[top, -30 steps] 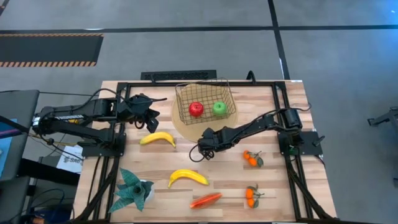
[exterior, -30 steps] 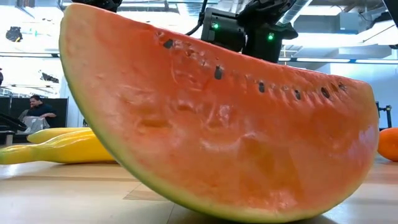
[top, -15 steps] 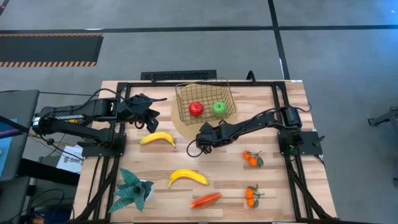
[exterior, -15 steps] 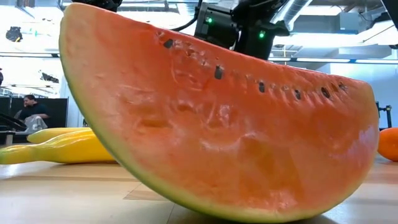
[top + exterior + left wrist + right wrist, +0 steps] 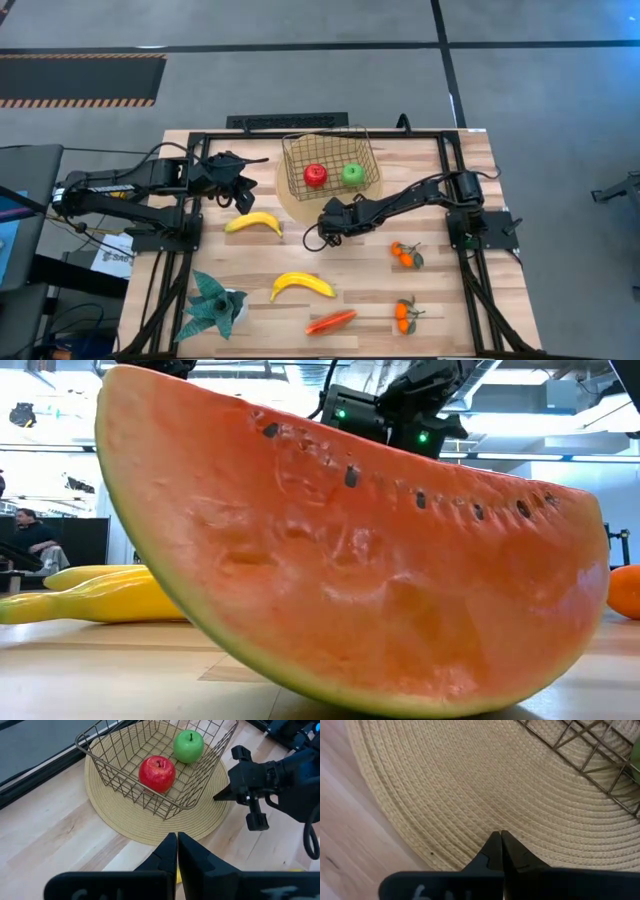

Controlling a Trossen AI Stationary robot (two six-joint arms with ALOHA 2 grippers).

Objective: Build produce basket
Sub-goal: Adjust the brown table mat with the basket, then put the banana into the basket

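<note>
Basket [image 5: 327,168] sits on the round woven mat [image 5: 130,822] at the desk's [image 5: 460,300] far middle, with red apple [image 5: 315,175] and green apple [image 5: 352,174] inside.

Right tool [image 5: 322,233] is over the mat's near edge, just in front of the basket, fingers pressed together, holding nothing.

Left tool [image 5: 243,192] is parked left of the mat, fingers closed, empty.

Still loose on the desk: two bananas [image 5: 253,222] [image 5: 301,286], two tangerine clusters [image 5: 405,254] [image 5: 403,313], watermelon slice [image 5: 350,550]. Teal plant [image 5: 214,305] at near left.

No readable writing or labels.
</note>
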